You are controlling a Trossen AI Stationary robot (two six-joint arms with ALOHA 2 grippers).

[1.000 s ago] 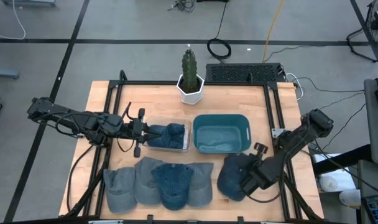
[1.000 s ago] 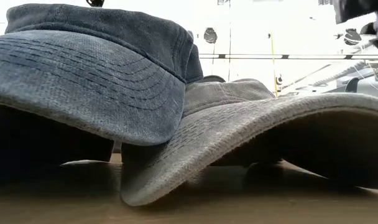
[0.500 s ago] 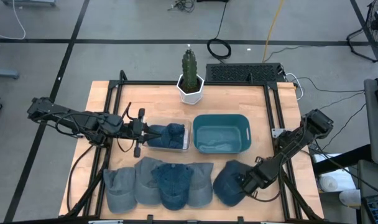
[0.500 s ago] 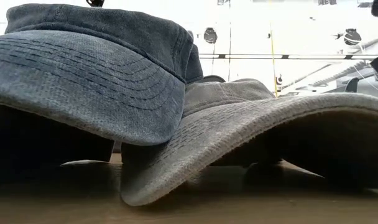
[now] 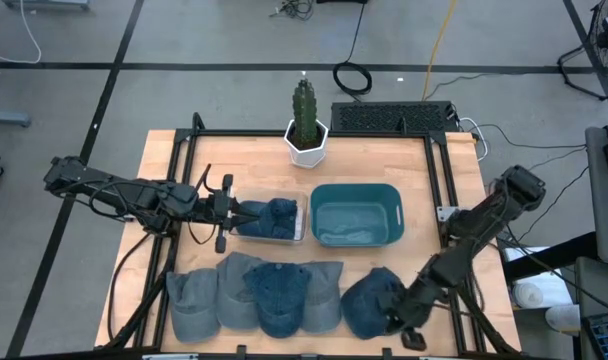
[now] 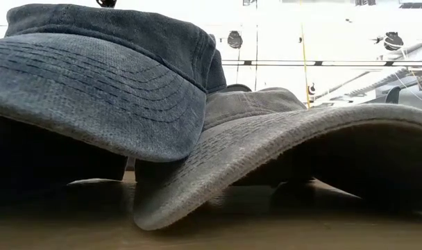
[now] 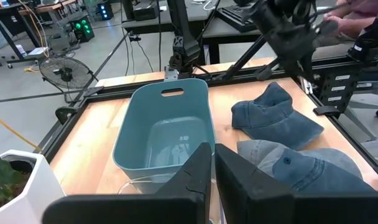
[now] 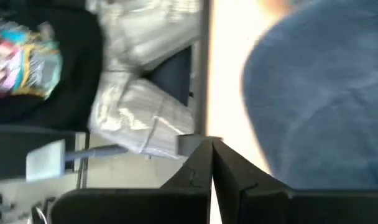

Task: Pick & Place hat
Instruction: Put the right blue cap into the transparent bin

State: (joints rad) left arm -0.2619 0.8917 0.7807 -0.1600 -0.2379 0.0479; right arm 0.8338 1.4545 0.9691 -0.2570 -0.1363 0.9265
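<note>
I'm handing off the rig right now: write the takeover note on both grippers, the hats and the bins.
Left gripper: shut, at the clear plastic bin holding one dark blue denim cap.
Right gripper: shut, low at the table's front edge beside the dark blue cap lying at the right end of the front row; no grip on it is visible.
Teal plastic tub: no hat inside.
Row of grey and blue caps: on the wooden table, front left.
Done: one cap binned. Left: the rest.
</note>
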